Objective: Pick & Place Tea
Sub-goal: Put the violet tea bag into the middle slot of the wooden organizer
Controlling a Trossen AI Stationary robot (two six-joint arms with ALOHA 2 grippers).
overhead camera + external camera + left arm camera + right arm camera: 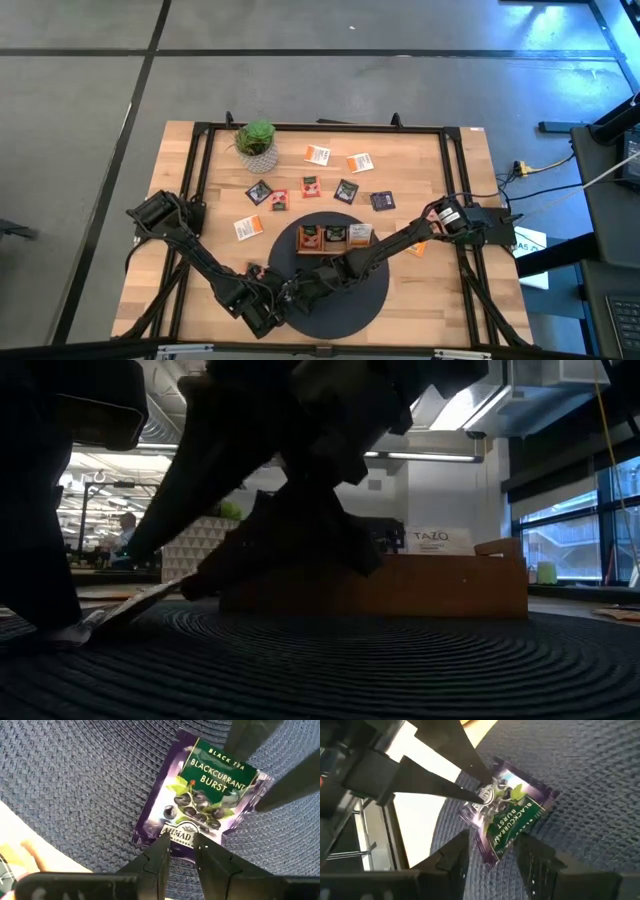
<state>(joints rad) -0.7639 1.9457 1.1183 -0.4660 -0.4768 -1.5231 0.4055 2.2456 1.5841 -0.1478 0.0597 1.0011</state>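
Both hands meet over a purple blackcurrant tea packet (pixel 200 800) held up off the dark woven mat (pixel 75 780): left hand (pixel 181 851) pinches its edge, right hand (pixel 492 851) spread astride it.

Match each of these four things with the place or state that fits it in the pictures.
Things:
1. purple packet
2. plant
3. tray
4. left gripper

Places or states:
A. far left corner of the table
B. pinching a packet's edge
C. held up off the dark mat, between both grippers
D. on the mat's far part, packets in it

Pairs: 1-C, 2-A, 3-D, 4-B
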